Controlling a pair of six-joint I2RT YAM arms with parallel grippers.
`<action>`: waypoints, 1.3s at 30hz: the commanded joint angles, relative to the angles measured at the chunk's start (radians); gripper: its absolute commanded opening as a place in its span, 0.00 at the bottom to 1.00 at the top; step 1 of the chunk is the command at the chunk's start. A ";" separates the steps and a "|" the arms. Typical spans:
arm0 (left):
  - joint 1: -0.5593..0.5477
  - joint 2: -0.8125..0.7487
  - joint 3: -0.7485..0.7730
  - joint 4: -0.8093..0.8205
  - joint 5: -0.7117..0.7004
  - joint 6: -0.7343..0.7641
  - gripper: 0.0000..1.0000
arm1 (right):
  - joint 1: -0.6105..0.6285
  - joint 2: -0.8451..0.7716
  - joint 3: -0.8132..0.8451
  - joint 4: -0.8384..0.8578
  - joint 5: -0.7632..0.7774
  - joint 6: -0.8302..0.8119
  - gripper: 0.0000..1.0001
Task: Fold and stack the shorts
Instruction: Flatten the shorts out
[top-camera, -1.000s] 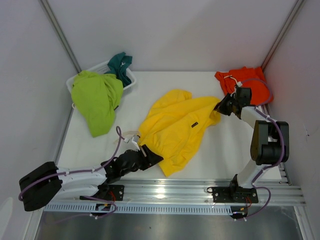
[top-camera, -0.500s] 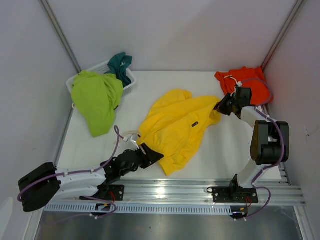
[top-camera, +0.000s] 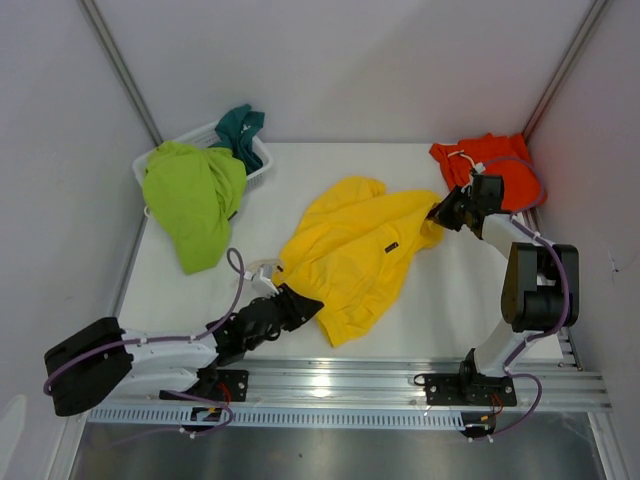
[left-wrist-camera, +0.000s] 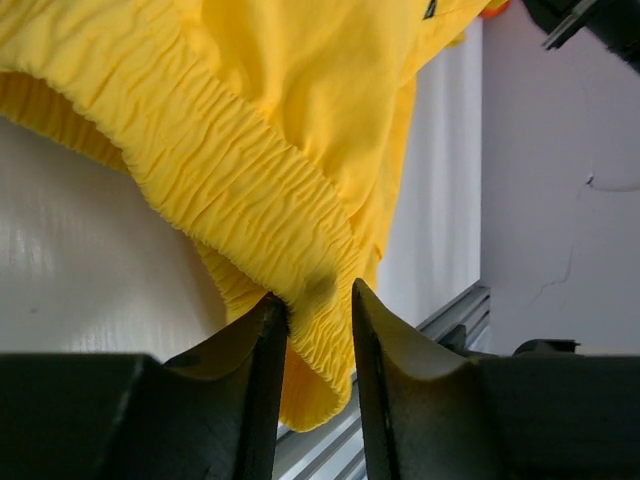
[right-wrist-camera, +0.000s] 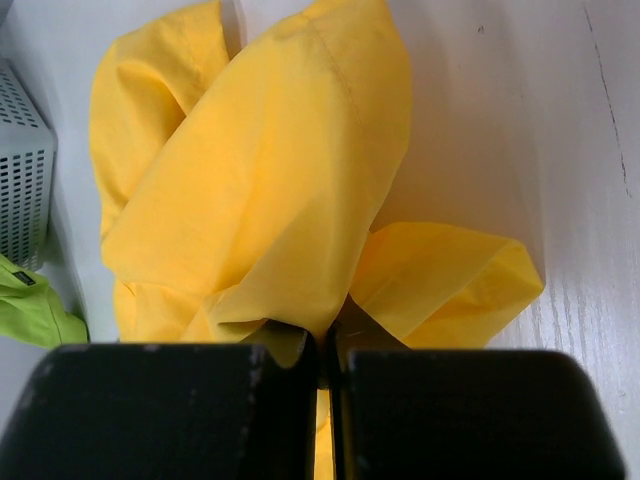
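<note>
At the far left, the lime-green shorts (top-camera: 192, 205) are draped over the rim of the white basket (top-camera: 262, 158) and down onto the desk (top-camera: 450, 290). The teal shorts (top-camera: 240, 125) are bunched in the basket behind them. Both pairs are judged to be waiting their turn.

Near the left, the left hand (left-wrist-camera: 318, 298) is held low over the desk. The gathered elastic waistband of the yellow shorts (top-camera: 355, 255) is taken between its two fingers, and the cloth fills the narrow gap. The yellow shorts themselves are spread, crumpled, across the middle of the desk. At their far right corner a fold of cloth is pinched tight in the closed right hand (right-wrist-camera: 325, 345). With opposite ends held in this way, the garment is judged to be set for pulling flat before it is folded.

In the far right corner the orange shorts (top-camera: 495, 165) are laid with the right hand's pale cable showing over them, probably as the start of the stack.

A small dark label (top-camera: 391, 246) is seen on the yellow cloth, but no writing on it can be read.
</note>
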 joint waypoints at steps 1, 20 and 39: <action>0.001 0.076 0.049 0.133 0.043 0.025 0.33 | -0.005 -0.053 0.007 0.004 -0.010 -0.016 0.00; 0.724 -0.142 0.731 -0.730 0.575 0.481 0.00 | -0.008 -0.247 0.034 -0.177 -0.067 -0.096 0.00; 1.421 -0.005 1.259 -0.425 1.396 0.234 0.00 | -0.027 -0.795 0.154 -0.113 -0.434 -0.151 0.00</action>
